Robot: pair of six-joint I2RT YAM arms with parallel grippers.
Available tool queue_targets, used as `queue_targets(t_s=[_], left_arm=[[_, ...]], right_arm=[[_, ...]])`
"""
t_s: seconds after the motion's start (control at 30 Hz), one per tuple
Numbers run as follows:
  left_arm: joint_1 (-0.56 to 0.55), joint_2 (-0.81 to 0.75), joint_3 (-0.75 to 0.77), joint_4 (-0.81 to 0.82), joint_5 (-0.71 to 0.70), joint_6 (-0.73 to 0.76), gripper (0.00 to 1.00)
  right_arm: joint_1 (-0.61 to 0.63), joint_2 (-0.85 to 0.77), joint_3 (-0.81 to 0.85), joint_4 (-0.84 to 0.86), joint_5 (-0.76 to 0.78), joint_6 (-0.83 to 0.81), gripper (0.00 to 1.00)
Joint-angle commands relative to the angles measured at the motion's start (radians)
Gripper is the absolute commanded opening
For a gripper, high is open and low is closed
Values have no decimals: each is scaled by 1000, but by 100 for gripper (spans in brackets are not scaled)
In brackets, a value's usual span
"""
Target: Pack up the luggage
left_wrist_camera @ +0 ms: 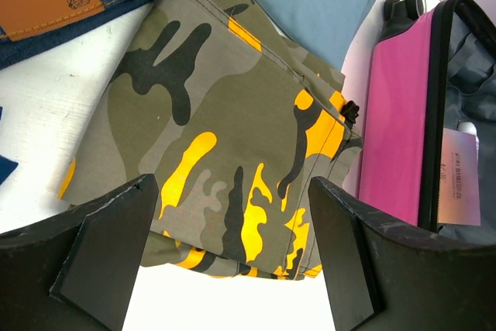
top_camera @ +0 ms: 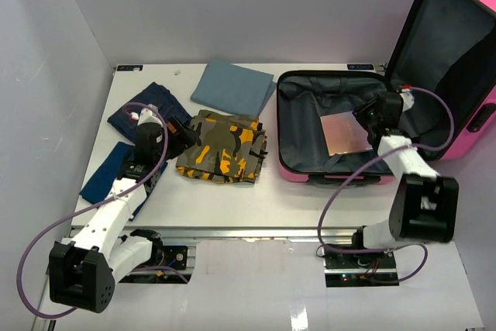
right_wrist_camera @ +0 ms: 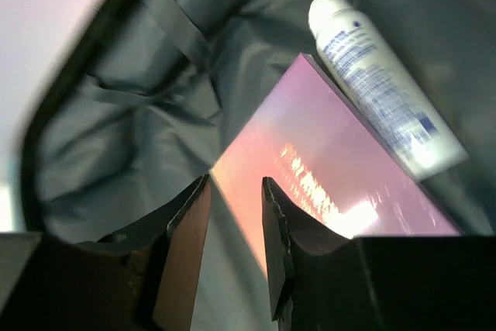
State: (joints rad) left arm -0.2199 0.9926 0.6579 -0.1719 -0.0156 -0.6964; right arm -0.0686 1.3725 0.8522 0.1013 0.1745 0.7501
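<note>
Roughly at nine o'clock, the left gripper (left_wrist_camera: 232, 191) hangs wide open over the folded camouflage clothes (top_camera: 221, 145), which look soft and floppy and are best pinched at a thick folded edge. At three o'clock the suitcase (top_camera: 288, 170) lies open; it looks stiff, glossy and probably slippery, and its rim offers a hold. Inside, the right gripper (right_wrist_camera: 236, 184) hovers above a pink book (right_wrist_camera: 333, 160), jaws narrowed and empty.

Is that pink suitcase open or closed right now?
Open. The luggage lies flat, its lid stands raised, the dark grey lining shows, and a flat pinkish box and white bottle lie inside.
</note>
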Motion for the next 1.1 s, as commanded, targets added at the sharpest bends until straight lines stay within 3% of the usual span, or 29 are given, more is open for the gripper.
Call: queue_targets(t_s=[0.0, 0.2, 0.4, 0.57, 0.7, 0.83, 1.07], left_arm=[[-6, -22, -37, 79, -11, 8, 89], [-6, 58, -23, 98, -27, 40, 89], [-6, 3, -81, 119, -60, 33, 89], [-6, 22, -107, 113, -53, -8, 88], [-7, 32, -112, 21, -87, -141, 83], [-24, -17, -137, -23, -56, -168, 78], [-103, -190, -213, -93, -74, -303, 84]], right_arm=[[-19, 196, 155, -109, -160, -169, 39], [-27, 367, 228, -149, -228, -181, 38], [-39, 415, 276, -182, -231, -206, 39], [-36, 320, 307, -227, -292, -282, 46], [3, 197, 367, -319, -349, -394, 55], [138, 109, 379, -390, -273, -460, 58], [310, -45, 258, -384, -184, -471, 61]])
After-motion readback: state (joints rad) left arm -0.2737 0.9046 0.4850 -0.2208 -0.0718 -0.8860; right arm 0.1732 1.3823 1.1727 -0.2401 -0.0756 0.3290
